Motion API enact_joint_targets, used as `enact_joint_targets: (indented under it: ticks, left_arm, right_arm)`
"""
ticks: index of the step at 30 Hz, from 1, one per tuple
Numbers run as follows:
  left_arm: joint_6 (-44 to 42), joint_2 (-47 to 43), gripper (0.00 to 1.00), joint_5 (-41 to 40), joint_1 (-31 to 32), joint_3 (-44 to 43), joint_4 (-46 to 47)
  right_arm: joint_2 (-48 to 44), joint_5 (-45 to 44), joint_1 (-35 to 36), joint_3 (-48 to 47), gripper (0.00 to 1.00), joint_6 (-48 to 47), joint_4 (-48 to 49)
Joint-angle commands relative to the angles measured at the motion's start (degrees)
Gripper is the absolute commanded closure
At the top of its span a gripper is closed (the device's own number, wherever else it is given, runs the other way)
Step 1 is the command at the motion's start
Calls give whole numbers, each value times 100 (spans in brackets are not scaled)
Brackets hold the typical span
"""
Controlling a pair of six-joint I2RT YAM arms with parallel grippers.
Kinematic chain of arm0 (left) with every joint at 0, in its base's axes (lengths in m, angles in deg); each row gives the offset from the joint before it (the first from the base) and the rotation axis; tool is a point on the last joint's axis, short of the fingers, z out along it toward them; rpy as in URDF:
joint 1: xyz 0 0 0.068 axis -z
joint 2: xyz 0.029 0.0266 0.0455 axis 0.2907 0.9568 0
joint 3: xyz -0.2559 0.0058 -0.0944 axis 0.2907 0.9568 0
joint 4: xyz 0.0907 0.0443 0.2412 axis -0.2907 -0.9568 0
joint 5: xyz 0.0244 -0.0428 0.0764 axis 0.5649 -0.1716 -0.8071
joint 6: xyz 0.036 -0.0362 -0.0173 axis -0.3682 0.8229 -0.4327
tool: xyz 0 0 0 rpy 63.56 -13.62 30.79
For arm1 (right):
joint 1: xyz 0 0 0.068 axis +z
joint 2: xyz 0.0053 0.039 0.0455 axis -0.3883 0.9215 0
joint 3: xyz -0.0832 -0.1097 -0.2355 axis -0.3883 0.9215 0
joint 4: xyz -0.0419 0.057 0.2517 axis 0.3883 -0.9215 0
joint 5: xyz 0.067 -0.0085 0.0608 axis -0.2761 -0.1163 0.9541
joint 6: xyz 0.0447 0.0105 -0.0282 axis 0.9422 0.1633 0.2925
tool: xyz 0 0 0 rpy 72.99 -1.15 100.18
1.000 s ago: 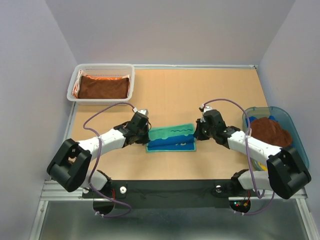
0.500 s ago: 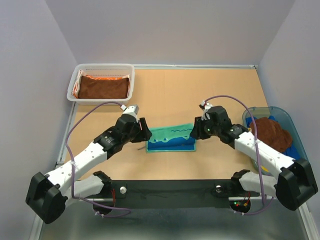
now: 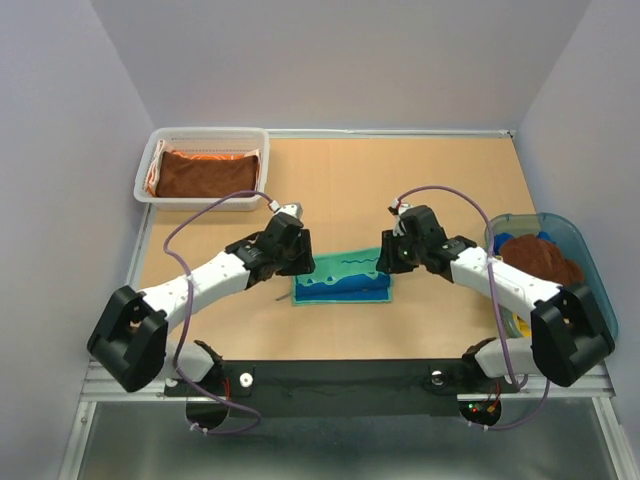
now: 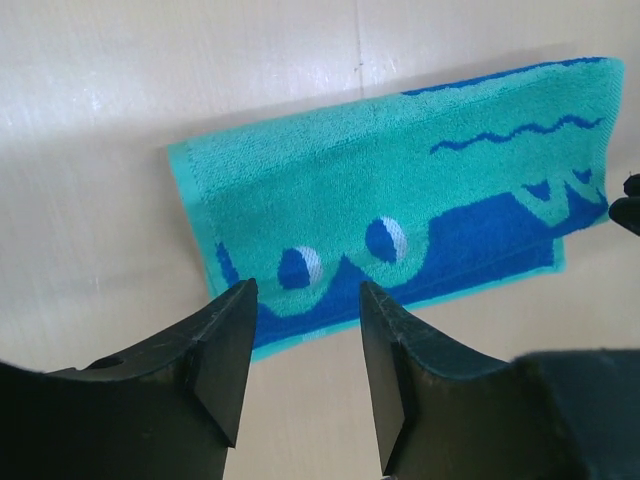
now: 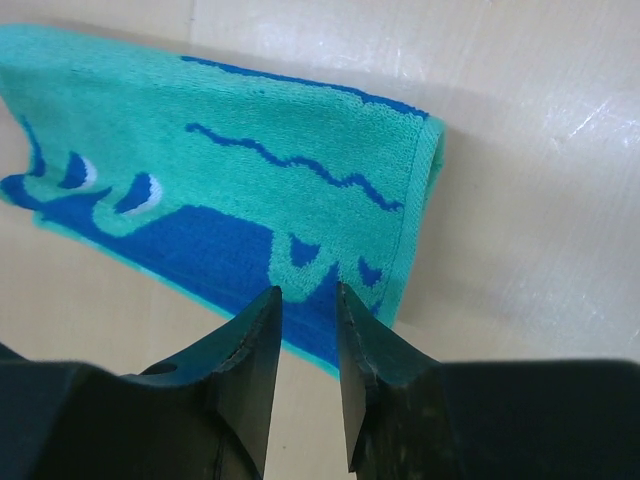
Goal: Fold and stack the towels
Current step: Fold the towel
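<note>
A folded teal-and-blue towel (image 3: 343, 277) lies flat near the front of the wooden table (image 3: 420, 180), a wavy blue line running across its teal upper band. The left gripper (image 4: 305, 292) hangs just over the towel's left end, its jaws set wide with nothing between them, and the cloth's blue lower band shows through the gap. The right gripper (image 5: 307, 292) hangs over the towel's right end, its jaws only a narrow slit apart and likewise gripping nothing. Neither pair of fingertips touches the cloth.

Well off to the far left of the towel, a white mesh basket (image 3: 200, 199) holds a folded brown towel (image 3: 205, 175), with an orange towel (image 3: 200, 153) showing along its far edge. Well to the right of the towel, a translucent blue tub (image 3: 588, 258) holds a crumpled brown towel (image 3: 540, 262).
</note>
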Motion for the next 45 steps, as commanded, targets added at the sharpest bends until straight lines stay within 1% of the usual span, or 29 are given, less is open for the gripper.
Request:
enact_joint_targets:
  ticks: [1, 3, 7, 16, 20, 22, 24, 28, 29, 30, 31, 33, 39, 40, 43, 45]
  left_arm:
    - [-119, 457, 45, -237, 138, -328, 91]
    - [-84, 658, 47, -272, 235, -285, 82]
    - [65, 730, 50, -290, 341, -57, 65]
    - [601, 89, 53, -211, 411, 901, 161]
    - [759, -8, 53, -185, 411, 1165, 240]
    - [829, -156, 53, -220, 411, 1218, 214]
    - [917, -454, 50, -298, 411, 1219, 109]
    - [1199, -973, 44, -440, 411, 1253, 21]
    - [1330, -1045, 43, -413, 411, 1271, 47]
    - [1374, -1132, 43, -396, 411, 1306, 117]
    - [1410, -1151, 43, -352, 411, 1324, 143]
    - [1445, -1142, 42, -334, 411, 1333, 187]
    - [1463, -678, 44, -378, 411, 1306, 205]
    - [1463, -624, 45, -404, 411, 1315, 223]
    - [1472, -440, 48, -378, 411, 1350, 336]
    - [1463, -308, 50, -361, 411, 1324, 355]
  right_arm:
    - [297, -294, 133, -194, 66, 119, 325]
    - [455, -321, 177, -133, 66, 146, 343]
    - [492, -251, 291, 52, 67, 251, 343]
    - [52, -48, 652, 754, 67, 743, 308]
    - [-150, -145, 652, 1001, 67, 814, 299]
    - [-474, -302, 661, 1010, 66, 884, 291]
    - [-903, -574, 661, 984, 64, 963, 273]
    - [-1353, -1005, 643, 879, 59, 999, 150]
    - [-1389, -1198, 617, 870, 56, 1025, 150]
    - [-1407, -1235, 582, 852, 52, 1042, 150]
    - [-1390, -1235, 547, 843, 50, 1060, 150]
    - [-1276, -1244, 424, 834, 48, 1069, 150]
    - [-1082, -1068, -24, 931, 47, 1139, 412]
    - [-1082, -816, -77, 992, 47, 1148, 483]
    - [-916, -419, -218, 1080, 49, 1166, 764]
    - [-740, -278, -227, 1107, 50, 1209, 896]
